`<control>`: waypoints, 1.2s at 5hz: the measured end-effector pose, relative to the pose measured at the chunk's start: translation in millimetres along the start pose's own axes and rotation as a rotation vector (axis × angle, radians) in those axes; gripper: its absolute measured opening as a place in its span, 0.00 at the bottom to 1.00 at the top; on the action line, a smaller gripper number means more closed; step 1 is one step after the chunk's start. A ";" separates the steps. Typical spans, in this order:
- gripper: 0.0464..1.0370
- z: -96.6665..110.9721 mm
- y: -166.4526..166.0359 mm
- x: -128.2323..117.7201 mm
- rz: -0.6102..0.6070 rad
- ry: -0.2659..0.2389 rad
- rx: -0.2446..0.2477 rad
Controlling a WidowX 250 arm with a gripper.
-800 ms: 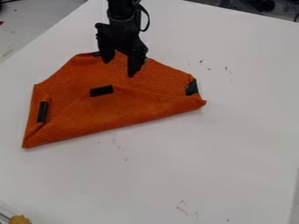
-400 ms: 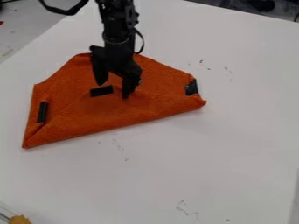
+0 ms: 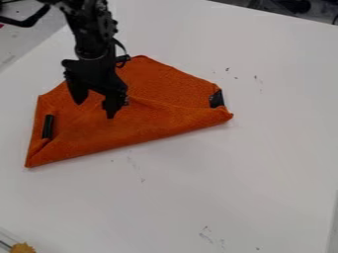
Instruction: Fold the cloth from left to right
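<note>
Leftward across the cloth [image 3: 158, 121] and slightly lower in the view, the gripper [image 3: 94, 109] has shifted since the earlier frame, while the cloth keeps the same outline. Its jaws stand spread, with orange fabric showing between their tips and nothing pinched; whether they touch the fabric I cannot tell. They are over the left half of the cloth, with room between them and its left edge, and more of it stretching away to the right. Past the cloth's right corner and below its long slanting bottom edge, the table [image 3: 231, 173] runs on broadly; on the upper left the table's edge is nearer. The arm [image 3: 89, 34] comes in from the top left and covers part of the cloth's upper left side. The cloth lies in a lopsided, roughly four-sided shape, its lower part turned up so that a soft ridge runs from the middle to the right corner. One black strip [image 3: 48, 127] sits near the left edge, and a black patch [image 3: 216, 99] at the right corner. White and lightly scuffed, the table carries small dark marks. A yellowish thing [image 3: 23, 248] pokes in at the bottom left corner, and dark objects [image 3: 290, 6] stand beyond the far edge.
</note>
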State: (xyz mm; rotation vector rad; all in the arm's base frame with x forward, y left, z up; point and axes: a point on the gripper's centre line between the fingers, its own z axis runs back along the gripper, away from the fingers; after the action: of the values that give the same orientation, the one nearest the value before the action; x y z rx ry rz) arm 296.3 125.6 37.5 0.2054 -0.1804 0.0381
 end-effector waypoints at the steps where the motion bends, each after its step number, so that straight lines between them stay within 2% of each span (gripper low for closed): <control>1: 0.96 -4.3 12.3 -15.5 0.028 0.022 0.012; 2: 0.96 -5.5 25.2 -26.2 0.054 0.062 0.026; 4: 0.96 -9.3 44.3 -36.0 0.088 0.051 0.023; 5: 0.90 -10.9 48.8 -41.3 0.100 0.054 0.012; 6: 0.63 -19.2 48.5 -46.5 0.095 0.072 -0.021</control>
State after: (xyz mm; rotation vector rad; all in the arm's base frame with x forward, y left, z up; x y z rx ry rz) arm 251.2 176.1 20.1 0.1741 -0.1188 0.1380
